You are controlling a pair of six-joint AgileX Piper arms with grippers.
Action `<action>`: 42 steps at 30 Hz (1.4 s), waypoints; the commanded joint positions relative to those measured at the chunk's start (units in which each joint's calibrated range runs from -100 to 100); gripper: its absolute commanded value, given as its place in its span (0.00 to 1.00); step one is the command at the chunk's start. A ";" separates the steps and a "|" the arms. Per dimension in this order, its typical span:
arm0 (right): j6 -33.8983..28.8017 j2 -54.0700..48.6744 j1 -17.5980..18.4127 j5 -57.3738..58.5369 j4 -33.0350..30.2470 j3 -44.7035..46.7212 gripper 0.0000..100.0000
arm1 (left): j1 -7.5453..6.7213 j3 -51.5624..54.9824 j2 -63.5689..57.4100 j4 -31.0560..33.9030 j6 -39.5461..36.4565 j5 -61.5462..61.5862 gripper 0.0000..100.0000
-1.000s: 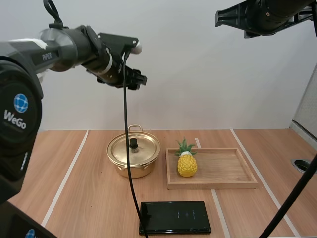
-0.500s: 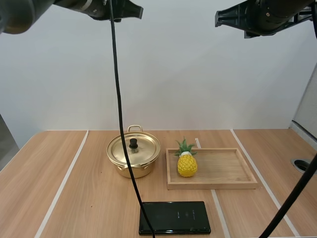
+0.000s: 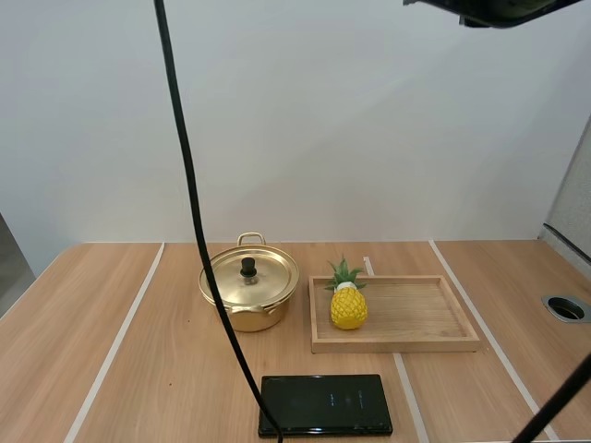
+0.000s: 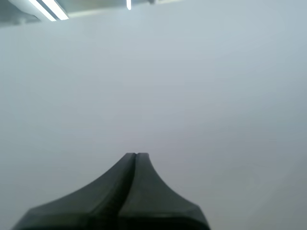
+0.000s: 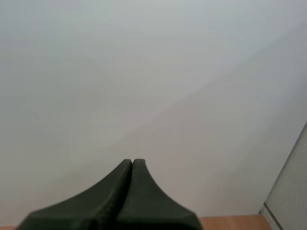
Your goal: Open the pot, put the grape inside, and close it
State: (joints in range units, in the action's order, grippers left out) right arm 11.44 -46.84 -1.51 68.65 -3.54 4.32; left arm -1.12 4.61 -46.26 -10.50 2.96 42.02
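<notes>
A golden pot (image 3: 249, 293) stands on the wooden table left of centre, its lid on with a black knob (image 3: 248, 267) upright in the middle. In the left wrist view my left gripper (image 4: 135, 155) is shut on nothing, its fingers lying together as one dark wedge against a plain pale wall. My right gripper (image 5: 132, 162) is likewise shut with nothing in it, facing the wall above a strip of table. A dark part of my right arm (image 3: 499, 9) shows high above the table.
A wooden tray (image 3: 416, 318) lies right of the pot, with a yellow toy pineapple (image 3: 348, 300) standing in its left end. A flat black slab (image 3: 325, 404) lies near the front edge. White tape lines (image 3: 115, 337) cross the table.
My left arm has risen out of the high view and its fingers have shut. My right arm has also lifted, leaving only a sliver in view. Pot, tray and pineapple have not moved.
</notes>
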 commanded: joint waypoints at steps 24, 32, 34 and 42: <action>2.39 -30.15 -0.17 -8.54 8.07 6.93 0.00 | -0.03 20.04 -35.96 5.00 -9.19 -23.29 0.00; 2.39 -42.65 -0.17 -10.74 10.57 12.15 0.00 | -0.03 20.33 -44.11 5.00 -9.19 -23.29 0.00; 2.39 -45.71 -0.17 -11.35 10.71 12.56 0.00 | -0.03 20.33 -45.97 5.00 -9.19 -23.29 0.00; 2.39 -53.16 -0.17 -14.63 10.72 12.56 0.00 | -0.03 20.33 -52.60 4.78 -10.55 -22.63 0.00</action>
State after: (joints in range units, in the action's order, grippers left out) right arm 13.38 -97.03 -1.51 56.95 6.90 16.65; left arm -1.12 24.61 -96.48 -5.78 -5.60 19.25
